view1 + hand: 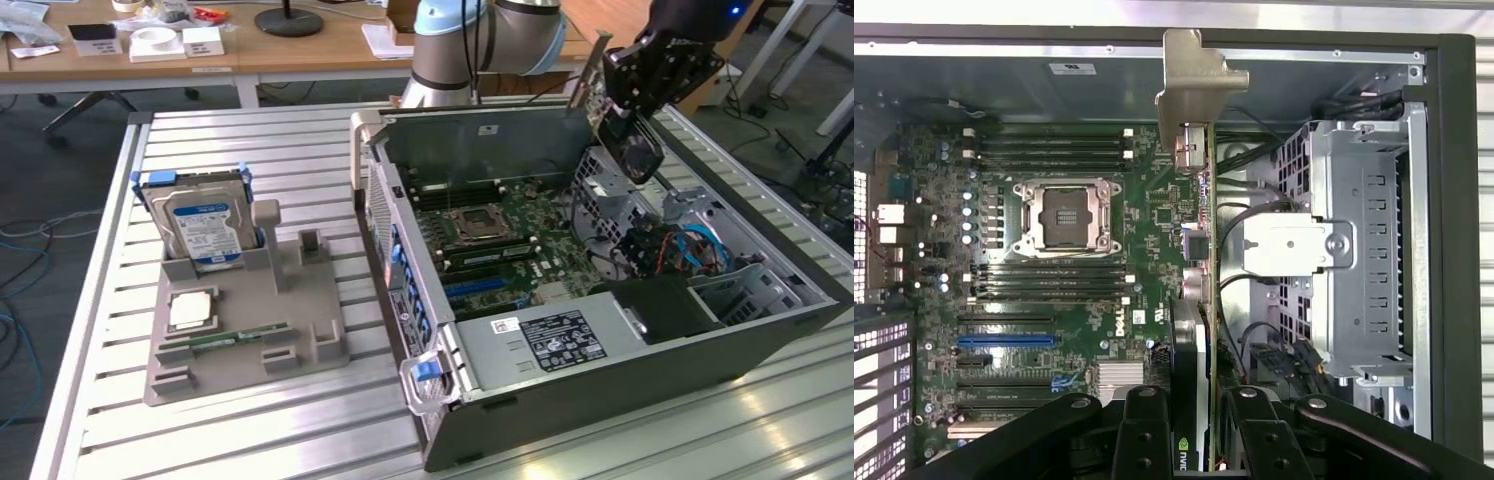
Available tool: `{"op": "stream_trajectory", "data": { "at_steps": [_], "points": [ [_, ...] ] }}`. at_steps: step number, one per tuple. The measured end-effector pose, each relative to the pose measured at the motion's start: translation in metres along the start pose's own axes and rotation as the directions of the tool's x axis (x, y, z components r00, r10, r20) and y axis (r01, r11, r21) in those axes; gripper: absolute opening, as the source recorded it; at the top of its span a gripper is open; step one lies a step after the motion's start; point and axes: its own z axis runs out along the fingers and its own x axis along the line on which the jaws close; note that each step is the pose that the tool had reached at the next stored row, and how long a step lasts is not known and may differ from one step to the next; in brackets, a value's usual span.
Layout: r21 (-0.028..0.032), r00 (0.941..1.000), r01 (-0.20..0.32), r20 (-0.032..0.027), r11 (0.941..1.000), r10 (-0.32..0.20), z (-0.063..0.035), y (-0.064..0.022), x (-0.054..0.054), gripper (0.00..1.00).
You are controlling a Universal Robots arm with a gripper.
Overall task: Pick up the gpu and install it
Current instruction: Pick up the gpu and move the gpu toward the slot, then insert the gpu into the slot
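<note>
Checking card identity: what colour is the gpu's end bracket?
Silvery metal; end bracket clearest in wrist view.

Exterior high oblique; wrist close overhead; shared motherboard [527, 245].

Your pincer [1199, 400] is matte black. The thin flat gpu [1194, 130] has a silvery metal bracket. The motherboard [1144, 200] is green with one blue slot [1004, 340]. The silver hard drive [203, 225] wears a blue-white label, and the ribbed metal desk [267, 440] is pale grey.
</note>
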Motion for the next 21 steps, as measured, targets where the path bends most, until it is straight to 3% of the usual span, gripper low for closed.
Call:
{"op": "stream_trajectory", "data": {
  "at_steps": [14, 17, 21],
  "points": [
    [-0.0002, 1.0, 0.0, 0.0001, 1.0, 0.0, 0.0001, 0.0, -0.0001, 0.27],
    [-0.0067, 1.0, 0.001, -0.0002, 1.0, -0.001, 0.0003, -0.0001, -0.0001, 0.27],
    [-0.0083, 0.9993, 0.036, -0.0041, 0.9993, -0.037, 0.0004, 0.0, 0.0, 0.27]
  ]
}}
